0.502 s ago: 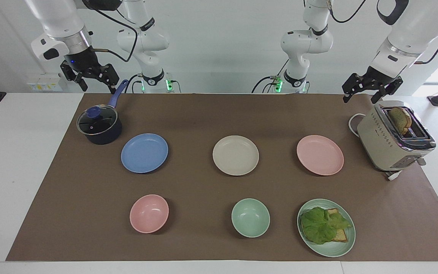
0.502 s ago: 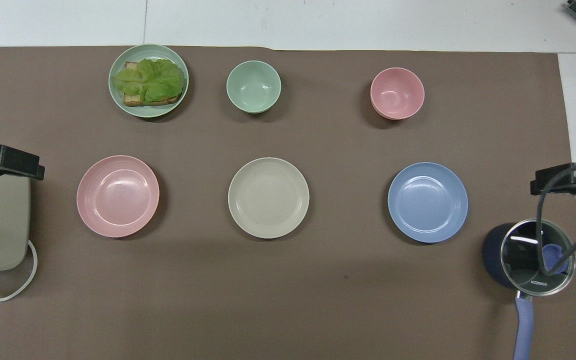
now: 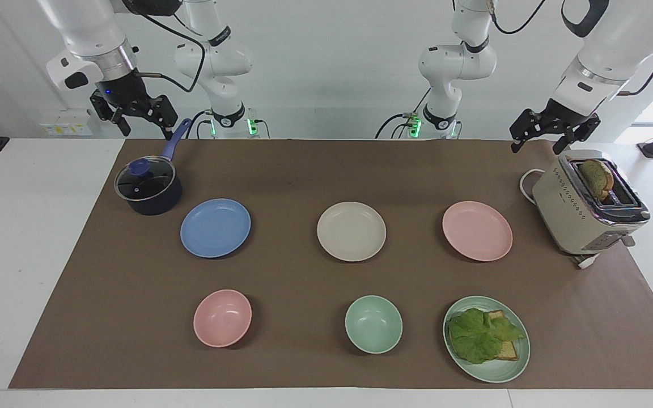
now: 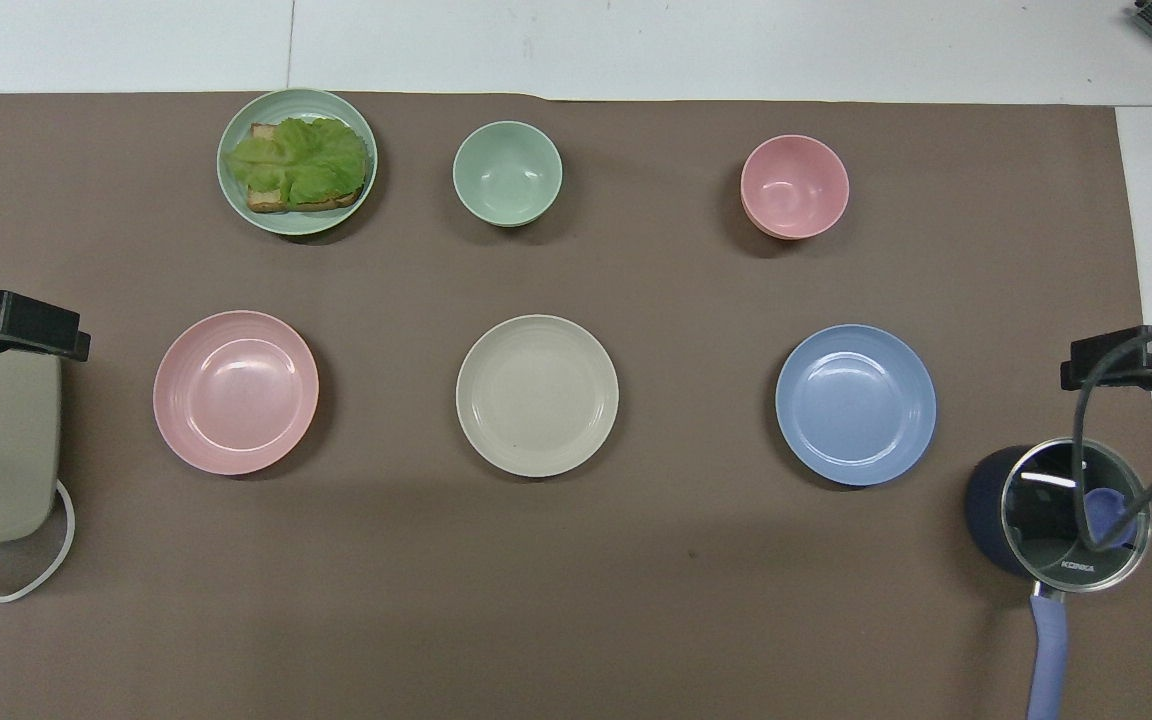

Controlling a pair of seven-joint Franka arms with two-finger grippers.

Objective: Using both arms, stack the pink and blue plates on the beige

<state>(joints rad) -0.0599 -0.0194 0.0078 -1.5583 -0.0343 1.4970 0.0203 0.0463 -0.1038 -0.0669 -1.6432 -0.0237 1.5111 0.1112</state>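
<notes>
The left gripper (image 3: 553,139) hangs with its fingers (image 3: 514,146) spread and empty, over the toaster's (image 3: 573,218) end away from the robot, at the left arm's end of the worktop (image 3: 32,226). The right gripper (image 3: 136,116) hangs likewise, fingers (image 3: 124,127) spread and empty, over the saucepan's (image 3: 148,190) side away from its blue handle. Out from the left fingers lies the pink plate (image 3: 477,230); out from the right fingers, the blue plate (image 3: 215,228). The beige plate (image 3: 351,231) sits between the two, well apart from each. All three rest flat on the brown mat (image 3: 281,170), unstacked.
</notes>
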